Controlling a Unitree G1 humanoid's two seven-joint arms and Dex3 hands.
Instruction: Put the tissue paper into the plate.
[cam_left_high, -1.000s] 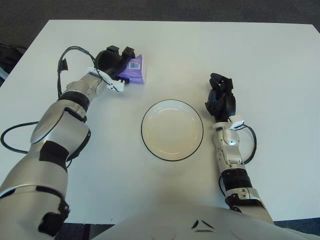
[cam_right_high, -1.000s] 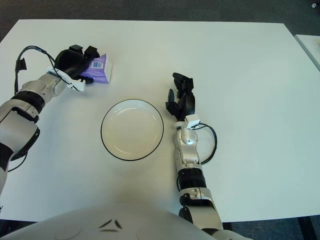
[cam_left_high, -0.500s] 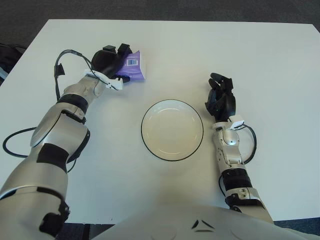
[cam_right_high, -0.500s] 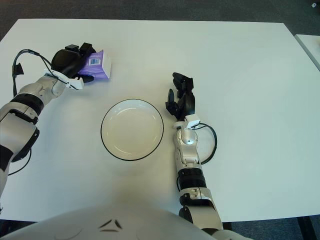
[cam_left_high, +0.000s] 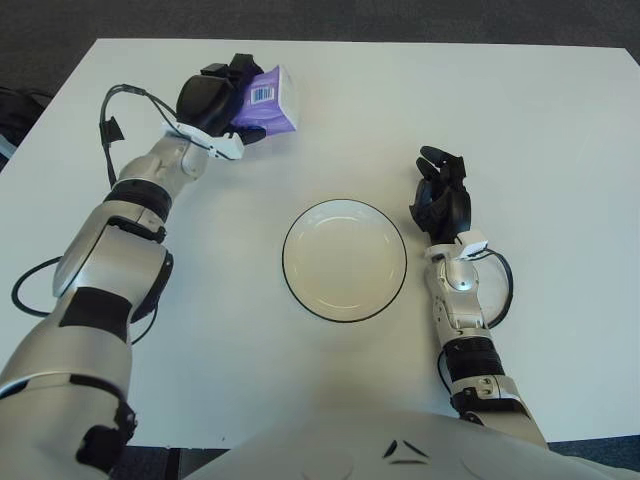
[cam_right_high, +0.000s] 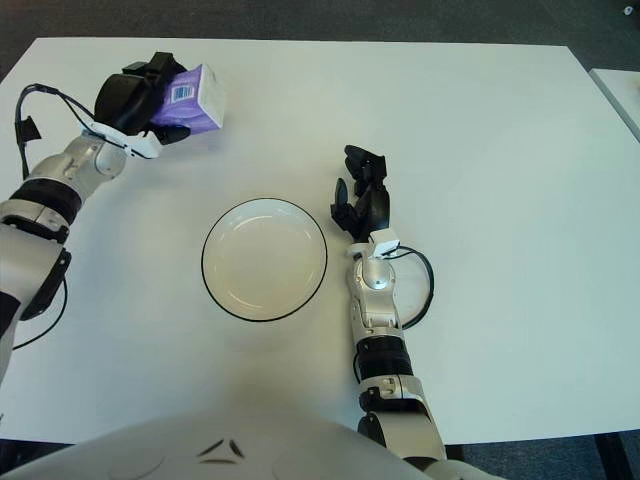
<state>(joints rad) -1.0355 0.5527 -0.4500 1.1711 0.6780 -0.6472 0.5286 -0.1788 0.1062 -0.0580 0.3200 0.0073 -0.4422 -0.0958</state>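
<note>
While the left hand (cam_left_high: 212, 100) clamps the purple tissue pack (cam_left_high: 266, 100) far left, its fingers are mostly hidden; right hand (cam_left_high: 440, 200) shows loosely curled beside the plate (cam_left_high: 344, 260).

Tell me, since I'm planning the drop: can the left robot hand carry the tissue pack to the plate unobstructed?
Probably yes. The left robot hand grips the tissue pack, and bare table lies between it and the plate. The right robot hand shows right of the plate.
</note>
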